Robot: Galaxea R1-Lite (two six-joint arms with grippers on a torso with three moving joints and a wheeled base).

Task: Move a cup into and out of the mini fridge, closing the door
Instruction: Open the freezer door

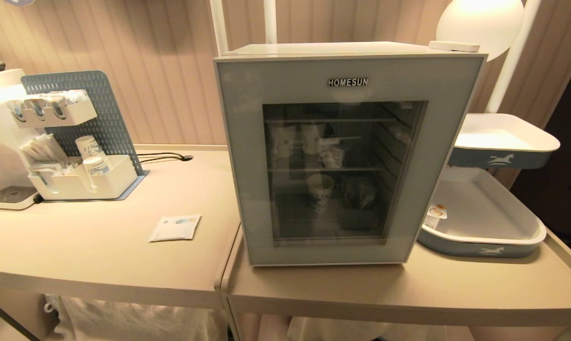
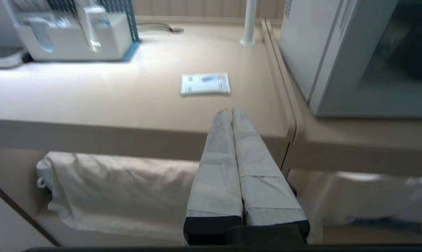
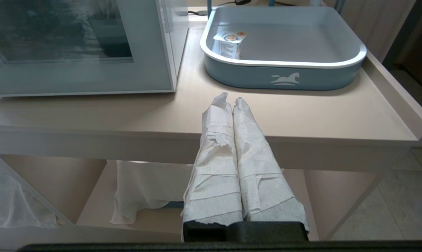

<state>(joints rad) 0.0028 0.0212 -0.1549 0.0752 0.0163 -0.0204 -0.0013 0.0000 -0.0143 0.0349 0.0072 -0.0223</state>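
Item: cup (image 3: 228,43), white, orange marks on lid, standing in the near-left corner of the blue tray (image 3: 284,75), ahead of my right gripper (image 3: 231,101), well apart from it. Mini fridge (image 1: 342,156) left of the tray on the desk (image 1: 408,289); its door (image 1: 247,156) flush against the body, paper cups dim behind the glass. My jaws on both sides pressed together, holding nothing. Left gripper (image 2: 228,113) low before the desk edge, flat sachet (image 2: 205,84) ahead of it.

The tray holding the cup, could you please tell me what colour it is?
The tray is grey-blue outside with a white rim and a white horse emblem, clearest in the right wrist view.
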